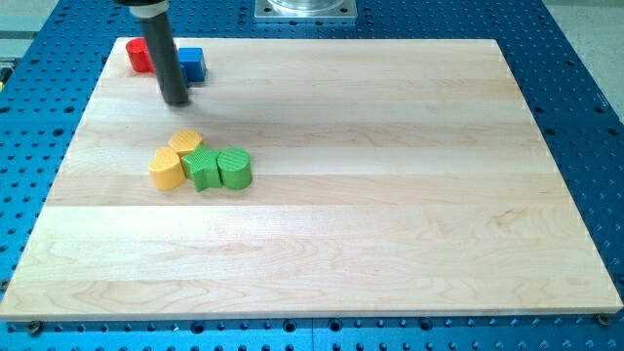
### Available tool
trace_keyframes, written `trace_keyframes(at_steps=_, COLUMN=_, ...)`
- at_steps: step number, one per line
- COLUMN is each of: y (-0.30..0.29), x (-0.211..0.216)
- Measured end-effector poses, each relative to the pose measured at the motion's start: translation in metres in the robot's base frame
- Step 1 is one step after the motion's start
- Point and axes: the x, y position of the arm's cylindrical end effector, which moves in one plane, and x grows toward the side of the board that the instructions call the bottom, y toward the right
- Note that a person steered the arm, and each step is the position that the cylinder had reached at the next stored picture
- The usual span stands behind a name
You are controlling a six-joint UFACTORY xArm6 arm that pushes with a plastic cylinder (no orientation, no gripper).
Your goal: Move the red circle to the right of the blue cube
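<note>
Camera view shows my tip [176, 100] resting on the wooden board [390, 195] near its 11 o'clock corner; it is a bare rod end with nothing to open or close, and it holds nothing. The red circle [137, 56] sits at about 11 o'clock from my tip, partly hidden behind the rod. The blue cube [191, 63] lies at roughly 1 o'clock from my tip, just beside the rod. Red lies at 9 o'clock of blue, the rod crossing between them, so whether the two touch cannot be told.

As I judge it, the task is hardly begun: the red circle is on the wrong side of the blue cube and has to end up at the cube's 3 o'clock. That means working it around the cube without dragging the cube along.

Well apart, toward 6 o'clock from my tip, a cluster sits tight together: two yellow blocks [168, 168] and [185, 142], a green block [203, 169] and a green cylinder [235, 168]
</note>
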Motion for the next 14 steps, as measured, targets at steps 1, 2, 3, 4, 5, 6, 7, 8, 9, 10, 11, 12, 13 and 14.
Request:
trace_keyframes(at_steps=1, y=-0.041, x=-0.001)
trace_keyframes(at_steps=2, y=-0.05, x=-0.013)
trace_keyframes(at_steps=3, y=-0.005, x=-0.038)
trace_keyframes(at_steps=4, y=0.036, x=-0.064)
trace_keyframes(at_steps=5, y=0.008, x=-0.065)
trace_keyframes(at_steps=6, y=-0.084, x=-0.037)
trace_keyframes(at_steps=7, y=-0.113, x=-0.018)
trace_keyframes(at_steps=8, y=-0.113, x=-0.027)
trace_keyframes(at_steps=9, y=-0.113, x=-0.027)
trace_keyframes(at_steps=10, y=-0.104, x=-0.095)
trace_keyframes(at_steps=11, y=-0.097, x=-0.146)
trace_keyframes(at_steps=12, y=-0.096, x=-0.147)
trace_keyframes(at_steps=13, y=-0.092, x=-0.147)
trace_keyframes(at_steps=14, y=-0.092, x=-0.147)
